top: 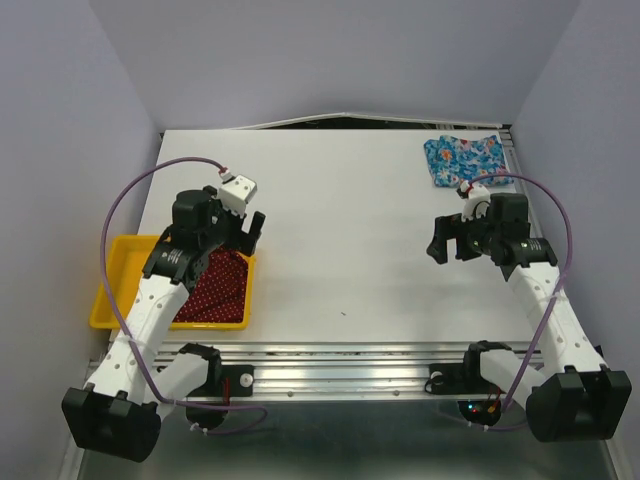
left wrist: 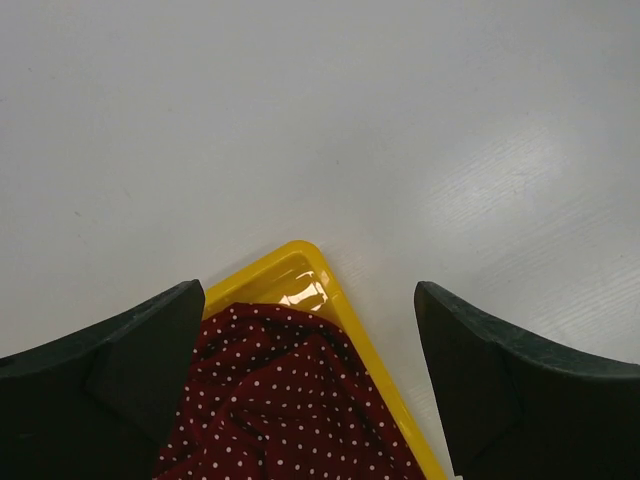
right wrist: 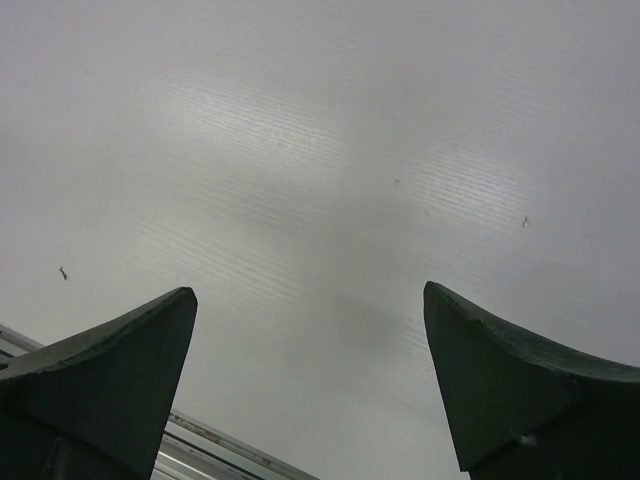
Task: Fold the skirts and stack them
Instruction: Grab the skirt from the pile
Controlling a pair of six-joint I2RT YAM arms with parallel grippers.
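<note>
Skirts are lying well apart on a white table (top: 350, 230). The red skirt (top: 215, 290), dark with tiny white dots, is sitting crumpled in a yellow tray (top: 112, 275) at the lower left of the overhead frame. The blue skirt (top: 462, 160), printed with many-coloured flowers, is resting at the upper right, near the table's far corner.

Pale lilac-grey walls (top: 60, 100) are closing in the table on three sides, and a ribbed metal rail (top: 340, 355) is running along its near edge. Purple cables (top: 118, 205) are looping over both arms.

The left claw (top: 243, 232) is hanging over the tray's far right corner, its dark jaws spread wide and gripping nothing. The right claw (top: 450, 242) is hanging over bare table at the middle right, just below the blue skirt in the frame, likewise gaping wide and empty.

Only the overhead view is showing the blue skirt. The left wrist view is giving what the arm partly hides from above: the tray's glossy, rounded plastic corner catching the light, and the soft folds of dotted cloth bunching against its rim. The right wrist view is showing only the matte tabletop, with faint streaks of reflected light and a few tiny specks, plus a strip of the rail at the lower left.
</note>
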